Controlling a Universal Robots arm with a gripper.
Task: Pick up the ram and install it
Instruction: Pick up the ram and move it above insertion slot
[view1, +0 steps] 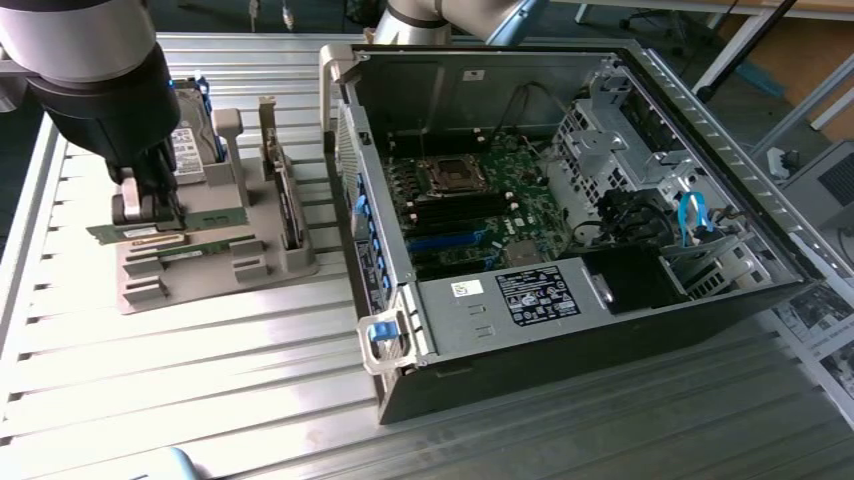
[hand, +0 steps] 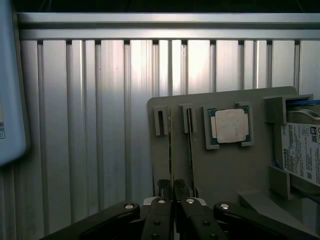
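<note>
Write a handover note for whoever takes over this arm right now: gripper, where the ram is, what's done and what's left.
Gripper: shut on the ram, pinching its thin edge.
Ram: in the air above the grey holder, where a second stick sits. The holder sits on the exterior view's left of the open computer case.
Done: ram gripped and lifted.
Left: ram not yet carried to the case and not yet seated on the motherboard.
</note>
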